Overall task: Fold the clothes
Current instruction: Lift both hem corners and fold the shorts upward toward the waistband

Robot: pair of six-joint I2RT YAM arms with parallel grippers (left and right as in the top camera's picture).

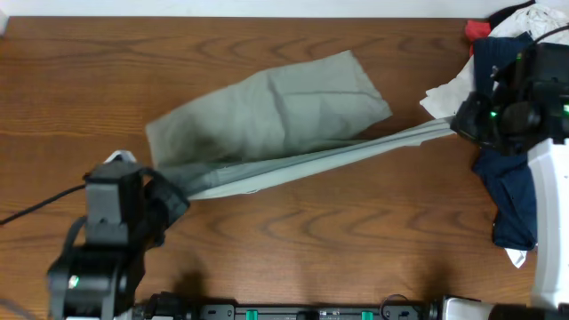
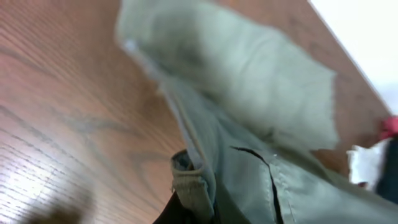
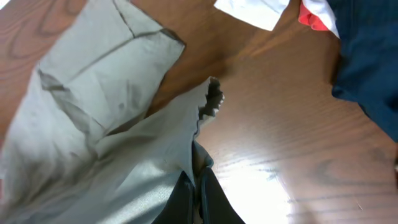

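Right, the shorts (image 1: 276, 111) are light cotton: soft, wrinkled, no stiffness of their own. Expect them to sag and bunch wherever they're unsupported. They don't look slippery on the wood, and they aren't fragile. The firmest parts are the waistband and the seams, so pinch there. A grab on one loose layer would probably lift only the top ply and drag the rest.

The left hand (image 1: 172, 196) is closed on the shorts at the near-left corner. Its wrist view shows a stitched band with a loop right at the grip. The right hand (image 1: 456, 124) is closed on the far-right end, with a bunched edge clamped between its fingers (image 3: 214, 208).

The shorts lie mid-surface (image 1: 311, 258), between the two hands. The main panel lies flat on the far side. The near edge is pulled into a taut strip that runs from the left hand diagonally across to the right hand. Neither hand is over the panel; each holds only one end of that strip.

The right hand's end sits just beside the navy garment (image 1: 511, 200) and the white cloth (image 1: 442, 93), with the red cloth (image 1: 477, 31) further back. The shorts look apart from all three, but close at that end.
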